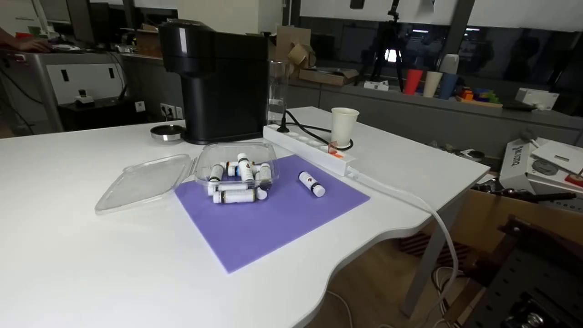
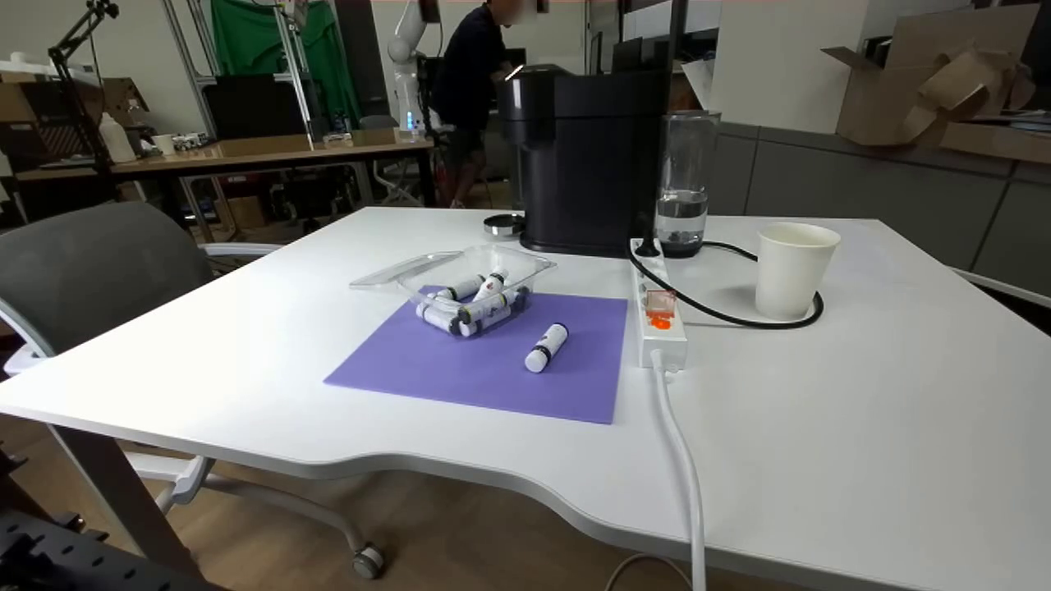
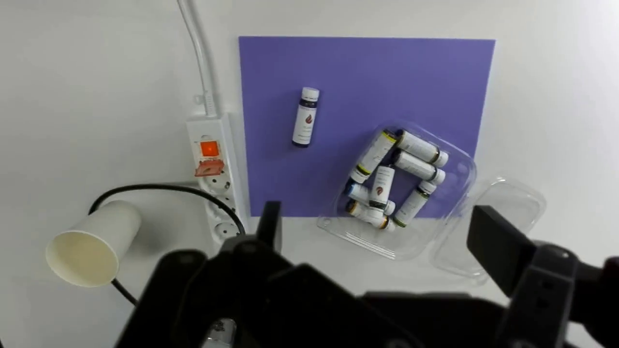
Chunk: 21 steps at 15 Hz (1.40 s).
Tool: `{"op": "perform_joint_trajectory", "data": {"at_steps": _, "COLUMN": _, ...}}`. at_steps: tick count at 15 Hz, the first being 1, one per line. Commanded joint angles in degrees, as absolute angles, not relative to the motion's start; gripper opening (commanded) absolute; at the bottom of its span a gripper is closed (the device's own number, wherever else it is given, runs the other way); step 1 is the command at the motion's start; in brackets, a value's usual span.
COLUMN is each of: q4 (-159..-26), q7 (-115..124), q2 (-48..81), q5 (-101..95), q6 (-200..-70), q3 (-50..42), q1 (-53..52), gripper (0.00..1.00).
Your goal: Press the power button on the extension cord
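Observation:
The extension cord is a long white power strip on the white table, also seen in an exterior view and in the wrist view. Its orange-red power button is at the end nearest the white cable, seen too in both exterior views. A transparent reddish flap stands raised beside the button. My gripper is open and empty, high above the table. In the wrist view the button is up and left of the fingers. The gripper is not clearly visible in the exterior views.
A purple mat holds a loose small bottle and part of a transparent box of bottles. A black plug and cable run from the strip around a paper cup. A black coffee machine stands at the strip's far end.

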State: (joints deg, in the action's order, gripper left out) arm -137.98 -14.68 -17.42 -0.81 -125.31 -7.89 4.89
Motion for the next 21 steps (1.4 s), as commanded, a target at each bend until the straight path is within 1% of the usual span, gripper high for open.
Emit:
{"op": "perform_joint_trajectory", "data": {"at_steps": 1, "q4": -133.7, "q7": -19.4, "q2": -11.5, "q5": -0.7, "q6": -126.3, "q3": -11.2, "q1": 6.4, "gripper": 0.69}}
{"op": "perform_joint_trajectory", "data": {"at_steps": 2, "q4": -133.0, "q7": -20.8, "q2": -9.9, "q5": 0.0, "q6": -127.0, "q3": -12.1, "q1": 6.7, "gripper": 0.6}}
{"op": "perform_joint_trajectory", "data": {"at_steps": 4, "q4": -131.4, "q7": -23.6, "q2": -6.2, "q5": 1.4, "q6": -128.5, "q3": -13.6, "q1": 7.4, "gripper": 0.45}}
{"op": "perform_joint_trajectory", "data": {"at_steps": 6, "q4": -129.8, "q7": -26.3, "q2": -2.6, "q5": 3.3, "q6": -129.7, "q3": -14.5, "q1": 8.2, "gripper": 0.32}}
{"op": "perform_joint_trajectory", "data": {"at_steps": 10, "q4": -126.7, "q7": -31.3, "q2": 3.6, "q5": 5.8, "q6": -130.3, "q3": -14.3, "q1": 10.3, "gripper": 0.05}}
{"op": "perform_joint_trajectory", "data": {"at_steps": 11, "q4": -125.8, "q7": -32.1, "q2": 5.0, "q5": 6.0, "q6": -130.2, "q3": -14.0, "q1": 10.8, "gripper": 0.01}}
{"op": "perform_joint_trajectory", "data": {"at_steps": 12, "q4": -125.1, "q7": -32.7, "q2": 6.2, "q5": 5.9, "q6": -130.1, "q3": -13.8, "q1": 11.4, "gripper": 0.0}}
{"op": "perform_joint_trajectory", "data": {"at_steps": 15, "q4": -122.9, "q7": -33.8, "q2": 9.3, "q5": 6.4, "q6": -130.0, "q3": -13.1, "q1": 12.9, "gripper": 0.0}}
{"op": "perform_joint_trajectory", "data": {"at_steps": 21, "q4": -120.9, "q7": -33.7, "q2": 11.3, "q5": 6.7, "q6": -130.0, "q3": -11.9, "q1": 15.1, "gripper": 0.0}}
